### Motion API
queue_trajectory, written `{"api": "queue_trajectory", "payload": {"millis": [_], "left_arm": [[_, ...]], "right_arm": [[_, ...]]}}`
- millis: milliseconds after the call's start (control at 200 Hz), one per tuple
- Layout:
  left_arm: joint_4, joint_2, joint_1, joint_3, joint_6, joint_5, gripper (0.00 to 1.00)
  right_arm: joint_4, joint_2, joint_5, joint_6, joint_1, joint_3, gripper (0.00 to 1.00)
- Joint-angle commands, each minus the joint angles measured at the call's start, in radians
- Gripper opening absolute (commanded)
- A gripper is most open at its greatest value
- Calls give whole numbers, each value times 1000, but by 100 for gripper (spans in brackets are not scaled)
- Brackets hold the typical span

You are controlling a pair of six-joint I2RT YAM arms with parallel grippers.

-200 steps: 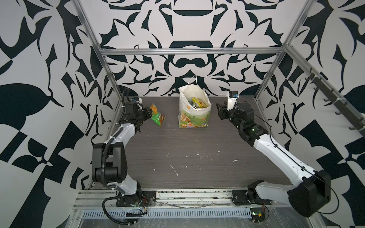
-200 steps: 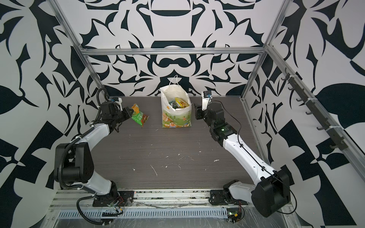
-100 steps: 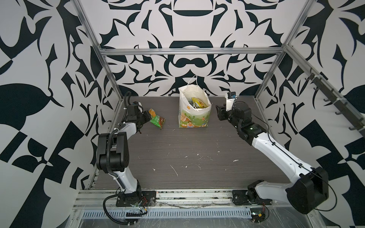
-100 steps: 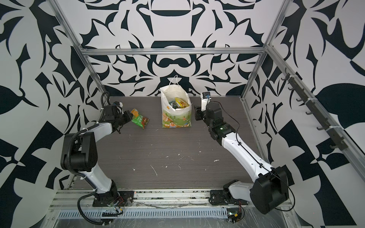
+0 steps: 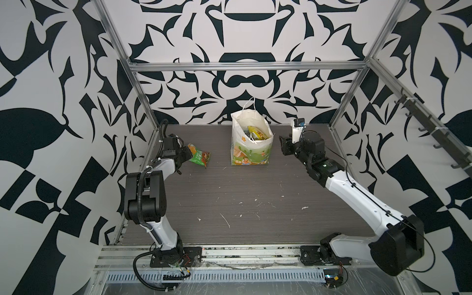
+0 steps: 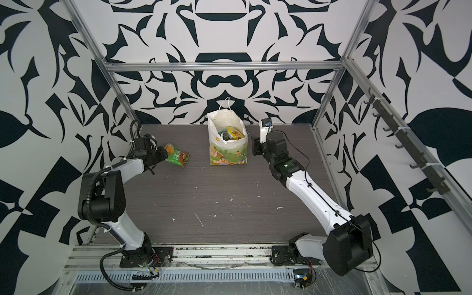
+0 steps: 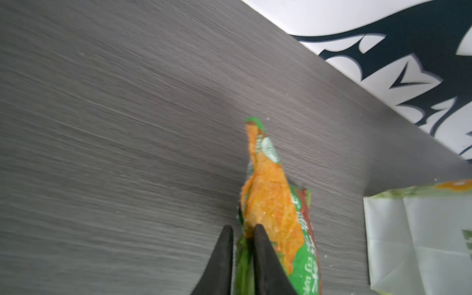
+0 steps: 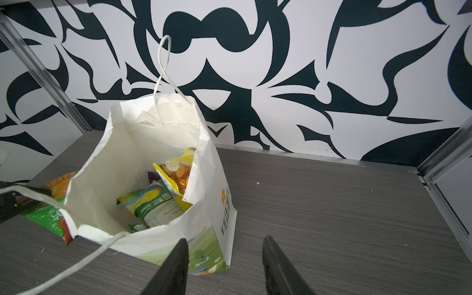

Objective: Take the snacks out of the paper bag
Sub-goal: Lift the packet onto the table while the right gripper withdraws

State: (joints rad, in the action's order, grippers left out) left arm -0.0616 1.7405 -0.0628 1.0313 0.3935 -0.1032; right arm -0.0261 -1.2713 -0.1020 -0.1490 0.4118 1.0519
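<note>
A green and orange snack packet lies on the dark table, left of the paper bag. My left gripper is at its near edge, jaws slightly open, with the packet's green rim loose between them. The white paper bag stands upright near the back wall. Several snacks show inside it, green and yellow. My right gripper hovers open and empty just right of the bag.
The patterned back wall stands close behind the bag. Metal frame posts stand at the back corners. White specks dot the front of the table. A rail of hooks runs along the right wall.
The left gripper has lowered the green and orange packet onto the table, and its jaws have parted slightly. The right arm has barely moved.
</note>
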Motion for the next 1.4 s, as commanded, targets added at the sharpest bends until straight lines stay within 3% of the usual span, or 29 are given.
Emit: {"api": "queue_trajectory", "payload": {"millis": [0, 105, 310, 435, 550, 745, 935, 1175, 1395], "left_arm": [[53, -11, -5, 15, -16, 42, 30], [83, -31, -5, 18, -11, 79, 38], [132, -80, -6, 8, 6, 132, 40], [183, -139, -6, 29, -3, 212, 55], [181, -249, 17, 29, 8, 271, 61], [219, -371, 232, 144, -137, 390, 74], [275, -357, 374, 285, -222, 335, 76], [298, -345, 459, 320, -271, 274, 78], [303, -335, 467, 302, -277, 239, 79]], "right_arm": [[-24, 7, -15, 16, -4, 49, 51], [-17, 9, -17, 23, -3, 55, 51], [-17, 15, -24, 30, -4, 57, 51], [-1, 12, -22, 44, -4, 73, 51], [63, -9, -19, 29, -4, 144, 51], [343, -169, 77, 3, -18, 457, 58], [637, -422, 116, -27, -33, 839, 59], [1017, -787, 152, 30, -27, 1414, 59], [1026, -949, 206, 126, -28, 1617, 57]]}}
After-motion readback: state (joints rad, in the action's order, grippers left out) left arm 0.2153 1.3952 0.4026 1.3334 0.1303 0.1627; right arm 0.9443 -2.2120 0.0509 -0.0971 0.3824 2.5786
